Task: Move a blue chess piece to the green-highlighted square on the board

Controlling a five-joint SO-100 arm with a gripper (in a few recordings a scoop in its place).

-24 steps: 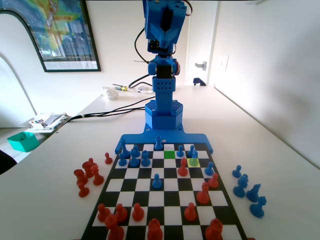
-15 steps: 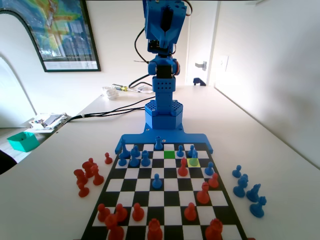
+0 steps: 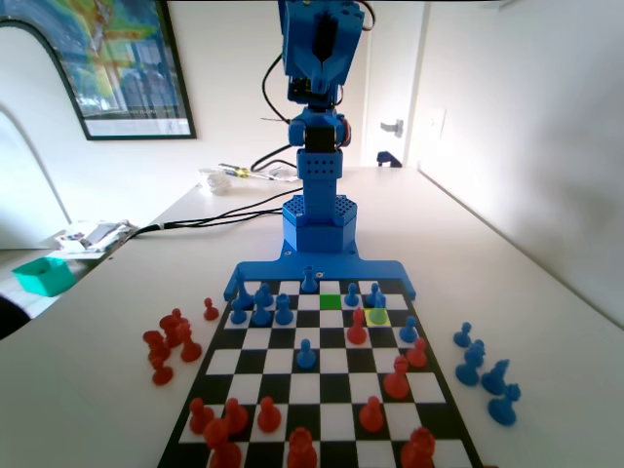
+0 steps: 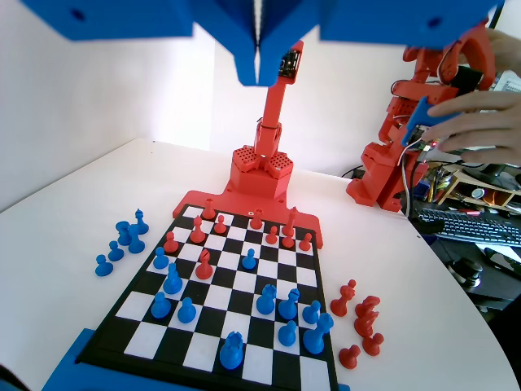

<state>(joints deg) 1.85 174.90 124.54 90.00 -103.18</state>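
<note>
In the fixed view, red pieces (image 3: 268,414) fill the near rows of the board (image 3: 322,385), with more red ones off its left edge and a cluster of blue captured pieces (image 3: 485,369) off its right edge on the white worktop (image 3: 546,322). A lone blue chess piece (image 3: 306,353) stands mid-board. Farther on, the green-highlighted square (image 3: 331,301) lies bare in the second row from the arm's end, beyond and to the left of a yellow square. A teal tray (image 3: 44,275) sits at the worktop's left edge; its contents cannot be told. High above the board in the wrist view, the gripper (image 4: 259,69) has its jaws pressed together on nothing.
</note>
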